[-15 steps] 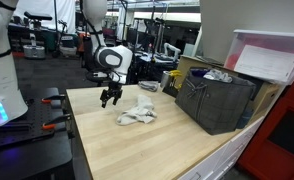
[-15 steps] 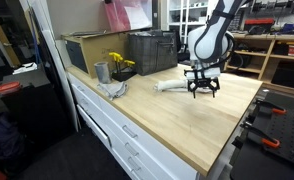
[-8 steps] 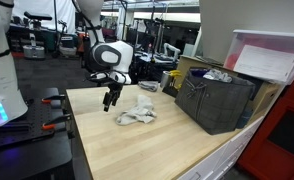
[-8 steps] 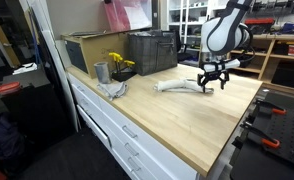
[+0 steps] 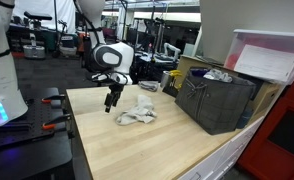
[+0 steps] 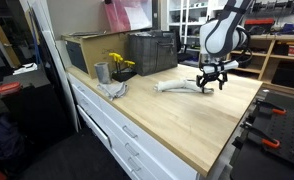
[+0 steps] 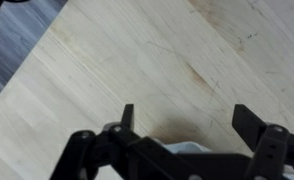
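Note:
My gripper [image 5: 110,100] hangs open and empty just above the light wooden tabletop [image 5: 137,150], next to a crumpled white cloth [image 5: 137,113]. It also shows in an exterior view [image 6: 213,80], beside the same cloth [image 6: 177,87]. In the wrist view the two black fingers [image 7: 128,117] stand wide apart over bare wood, the gripper [image 7: 185,118] holds nothing, and a pale edge of the cloth [image 7: 182,147] shows at the bottom between them.
A dark crate [image 5: 215,100] stands on the table beyond the cloth, also seen in an exterior view [image 6: 152,52]. A cardboard box [image 6: 87,48], yellow flowers [image 6: 119,63] and a metal cup [image 6: 101,72] stand near the wall. Clamps [image 6: 272,110] lie past the table end.
Over the last second the gripper rose a little and shifted away from the cloth; in the last half second it has stayed still. The cloth has not moved.

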